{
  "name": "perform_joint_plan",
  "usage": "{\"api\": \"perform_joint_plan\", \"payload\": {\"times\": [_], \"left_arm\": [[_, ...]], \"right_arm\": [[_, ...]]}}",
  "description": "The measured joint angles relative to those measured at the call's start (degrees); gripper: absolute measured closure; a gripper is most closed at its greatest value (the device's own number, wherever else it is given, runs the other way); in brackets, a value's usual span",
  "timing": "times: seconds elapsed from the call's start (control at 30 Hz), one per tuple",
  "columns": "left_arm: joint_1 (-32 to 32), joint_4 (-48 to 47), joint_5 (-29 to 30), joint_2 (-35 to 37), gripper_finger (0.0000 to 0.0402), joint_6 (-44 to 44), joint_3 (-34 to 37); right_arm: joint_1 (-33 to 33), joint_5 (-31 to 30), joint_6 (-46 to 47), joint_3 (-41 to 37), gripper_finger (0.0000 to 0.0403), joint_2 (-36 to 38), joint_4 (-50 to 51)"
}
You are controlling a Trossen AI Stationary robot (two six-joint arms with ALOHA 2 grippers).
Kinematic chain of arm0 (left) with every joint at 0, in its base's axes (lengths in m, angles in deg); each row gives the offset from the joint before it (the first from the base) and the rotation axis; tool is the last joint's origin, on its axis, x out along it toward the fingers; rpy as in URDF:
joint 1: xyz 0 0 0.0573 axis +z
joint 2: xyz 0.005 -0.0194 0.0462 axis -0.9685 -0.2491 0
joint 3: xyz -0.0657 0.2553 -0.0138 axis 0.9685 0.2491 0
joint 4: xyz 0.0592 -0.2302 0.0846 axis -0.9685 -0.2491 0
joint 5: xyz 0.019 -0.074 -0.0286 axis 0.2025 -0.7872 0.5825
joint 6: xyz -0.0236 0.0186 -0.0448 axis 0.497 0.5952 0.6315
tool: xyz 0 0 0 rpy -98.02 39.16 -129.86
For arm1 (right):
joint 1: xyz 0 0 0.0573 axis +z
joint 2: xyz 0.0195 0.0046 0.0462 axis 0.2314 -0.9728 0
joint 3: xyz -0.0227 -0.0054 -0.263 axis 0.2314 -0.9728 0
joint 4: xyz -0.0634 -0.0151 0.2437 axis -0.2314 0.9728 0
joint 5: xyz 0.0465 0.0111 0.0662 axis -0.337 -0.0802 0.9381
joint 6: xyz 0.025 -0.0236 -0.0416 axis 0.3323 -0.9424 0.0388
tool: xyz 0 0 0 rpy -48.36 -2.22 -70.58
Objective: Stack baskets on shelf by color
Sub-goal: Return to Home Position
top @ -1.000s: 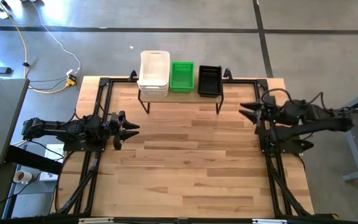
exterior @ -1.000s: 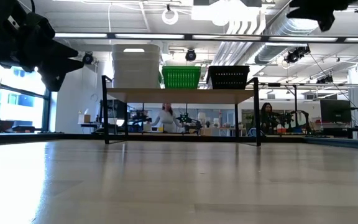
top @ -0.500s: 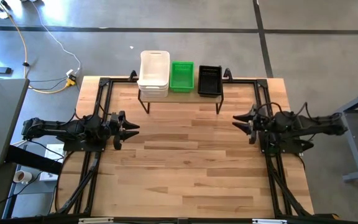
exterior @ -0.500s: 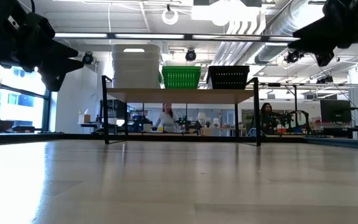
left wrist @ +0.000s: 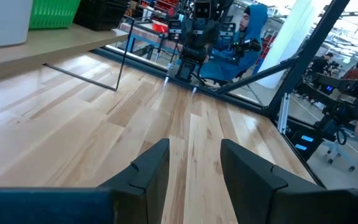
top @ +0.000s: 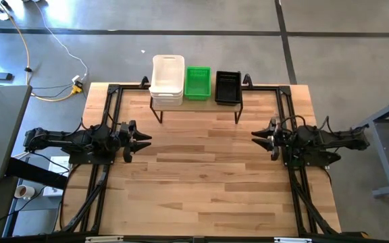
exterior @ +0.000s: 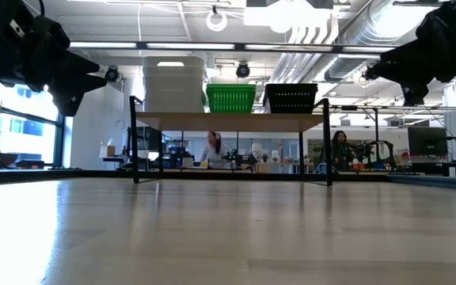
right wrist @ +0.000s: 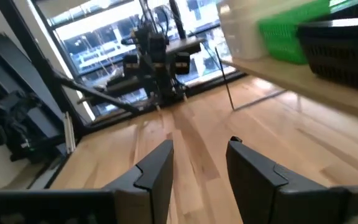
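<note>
Two dark robot arms flank a light wooden tabletop [top: 201,182], seen from above. The left arm [top: 66,140] lies along the 9 o'clock edge and the right arm [top: 336,138] along the 3 o'clock edge. The left jaws point toward 3 o'clock and the right jaws toward 9 o'clock, facing each other across bare planks.

Both sets of jaws are released. Each wrist view shows two dark fingers [left wrist: 151,168] [right wrist: 157,171] standing apart, with only tabletop in the gap between them.

The low riser shelf with a pale plank top and thin black metal legs [top: 198,103] stands at the tabletop's 12 o'clock edge. It carries all the baskets, sorted by colour in one row. The white smooth-walled plastic baskets [top: 167,79] are stacked at the shelf's 9 o'clock end. The bright green perforated baskets [top: 197,82] sit in the middle, and the black mesh-sided baskets [top: 227,86] at the 3 o'clock end.

In the low view the white stack [exterior: 173,83] rises well above its two neighbours, and the three colours stand just beside one another. How many green or black baskets are nested cannot be told.

The baskets lie well apart from both jaws, toward 1 o'clock from the left jaws and toward 11 o'clock from the right jaws. Neither touches the shelf.

Beyond the shelf's legs, two people [exterior: 212,147] [exterior: 340,146] show in the room behind.
</note>
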Motion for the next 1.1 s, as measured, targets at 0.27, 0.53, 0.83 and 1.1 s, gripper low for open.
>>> {"api": "perform_joint_plan", "payload": {"times": [0.27, 0.53, 0.83, 1.1], "left_arm": [[0.0, 0.0, 0.1, 0.0, 0.0268, 0.0, 0.0], [0.0, 0.0, 0.2, 0.0, 0.0268, 0.0, 0.0], [0.0, 0.0, 0.2, 0.0, 0.0268, 0.0, 0.0], [0.0, 0.0, 0.2, 0.0, 0.0268, 0.0, 0.0]], "right_arm": [[0.0, -0.4, 0.3, -0.2, 0.0270, 0.0, 4.5], [-0.2, -3.8, 4.0, -0.2, 0.0270, -0.6, 7.8], [-0.2, -4.1, 7.0, -0.2, 0.0270, -0.7, 8.0], [-0.2, -4.0, 7.0, -0.2, 0.0270, -0.7, 8.0]]}}
